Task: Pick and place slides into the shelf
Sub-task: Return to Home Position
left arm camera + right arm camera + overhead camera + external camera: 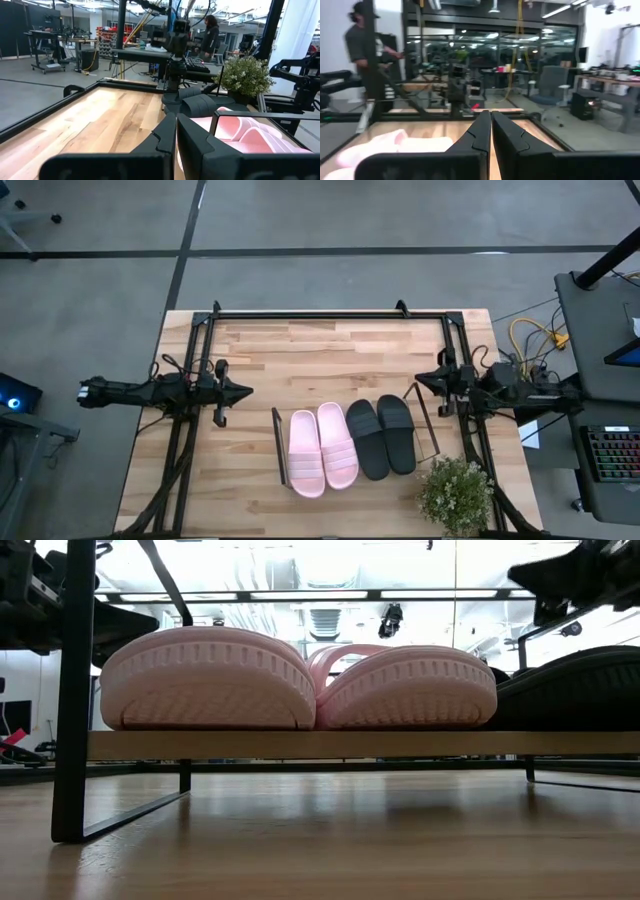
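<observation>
High view: shows two pink slides (322, 450) and two black slides (381, 436) in a row on the shelf (277, 445), with left tool (246, 391) and right tool (419, 383) parked at either side of the worktop (300, 350), well apart from them. Low view: puts the pink soles flat on the shelf's base, touching each other, and suggests light, soft, springy foam with ribbed, grippy edges, best pinched across the wide strap. Wrist views: show each tool's fingers pressed together on nothing.
</observation>
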